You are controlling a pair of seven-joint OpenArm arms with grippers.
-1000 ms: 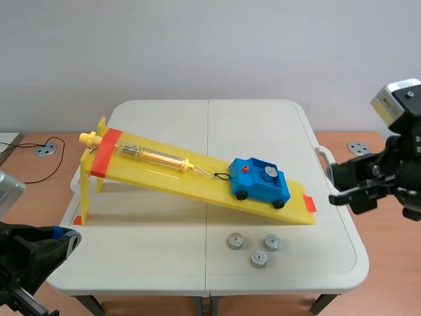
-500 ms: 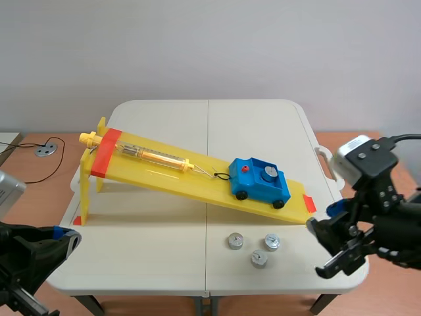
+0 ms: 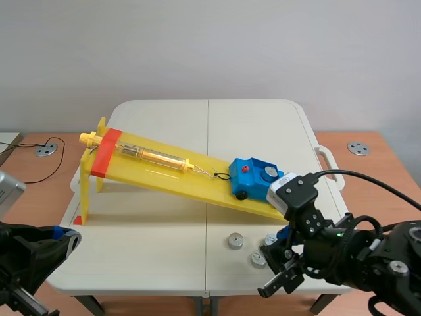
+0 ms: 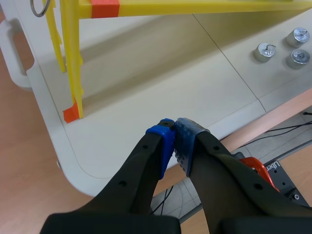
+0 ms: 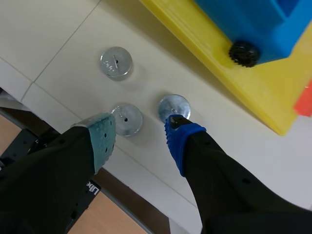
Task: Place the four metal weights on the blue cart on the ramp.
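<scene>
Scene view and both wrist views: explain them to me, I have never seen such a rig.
Two black robot arms work at a white table. The scene view looks from between them; each wrist view looks down past one arm's own end effector, a two-fingered clamp. On the table stands a yellow ramp with a blue cart joined to a spring scale. One metal weight sits on the cart; three more weights lie on the table. The right end effector is open above them, holding nothing. The left end effector is shut and empty, beside the table's near corner.
</scene>
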